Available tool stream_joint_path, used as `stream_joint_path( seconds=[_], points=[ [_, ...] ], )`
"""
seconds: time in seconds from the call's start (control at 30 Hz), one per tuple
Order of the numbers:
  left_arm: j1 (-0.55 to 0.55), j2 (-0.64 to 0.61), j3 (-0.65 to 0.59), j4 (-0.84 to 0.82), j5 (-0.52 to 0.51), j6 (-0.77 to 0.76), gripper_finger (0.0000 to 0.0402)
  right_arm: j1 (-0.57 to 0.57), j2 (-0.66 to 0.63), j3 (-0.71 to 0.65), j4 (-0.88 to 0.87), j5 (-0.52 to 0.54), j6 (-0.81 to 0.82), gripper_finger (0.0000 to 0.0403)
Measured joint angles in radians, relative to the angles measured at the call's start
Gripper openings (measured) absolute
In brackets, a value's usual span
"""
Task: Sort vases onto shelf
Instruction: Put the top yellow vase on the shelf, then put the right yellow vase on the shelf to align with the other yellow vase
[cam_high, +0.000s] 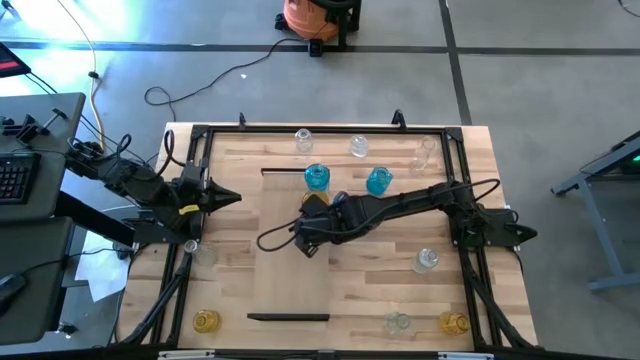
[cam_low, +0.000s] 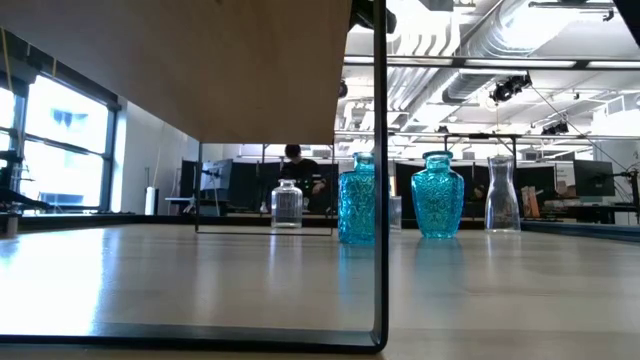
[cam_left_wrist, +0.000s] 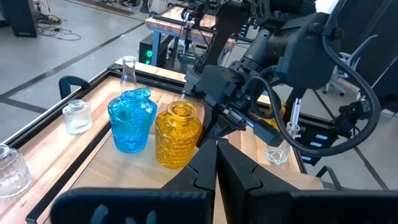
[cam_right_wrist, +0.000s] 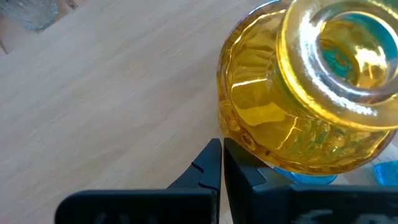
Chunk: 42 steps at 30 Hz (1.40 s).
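Yellow vase (cam_right_wrist: 311, 93) half cut off beside right gripper (cam_right_wrist: 221, 163), both grippers' fingers closed, empty

Upright yellow vase (cam_left_wrist: 178, 135) beside blue vase (cam_left_wrist: 132, 121)

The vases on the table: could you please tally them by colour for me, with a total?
Blue vases: 2
Yellow vases: 3
Clear vases: 6
Total: 11
The sixth clear one is at the table's left edge.
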Motion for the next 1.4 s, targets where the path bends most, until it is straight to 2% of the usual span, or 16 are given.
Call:
stream_joint_path(
  seconds=[0.6,0.8,1.0,1.1,1.2,1.4],
  points=[
    [0.000,0.000,0.000,0.000,0.023,-0.001,0.0005,-0.003,-0.001,0.003,-0.024,-0.015,0.023,0.0000],
    [0.000,-0.007,0.000,0.001,0.026,-0.001,0.0005,0.031,-0.001,0.066,-0.030,-0.036,0.062,0.0000],
    [0.000,-0.027,0.000,0.000,0.031,0.000,0.0005,0.071,-0.001,0.200,-0.047,-0.077,0.072,0.0000],
    [0.000,-0.045,0.000,0.000,0.029,0.013,0.0005,0.094,-0.048,0.178,-0.048,-0.069,0.123,0.0000],
    [0.000,-0.062,0.000,-0.014,-0.024,0.024,0.0005,0.115,-0.082,0.190,-0.120,-0.007,0.185,0.0000],
    [0.014,-0.083,0.000,-0.082,-0.279,0.027,0.0005,0.141,-0.134,0.201,-0.215,0.195,0.246,0.0000]
  ],
)
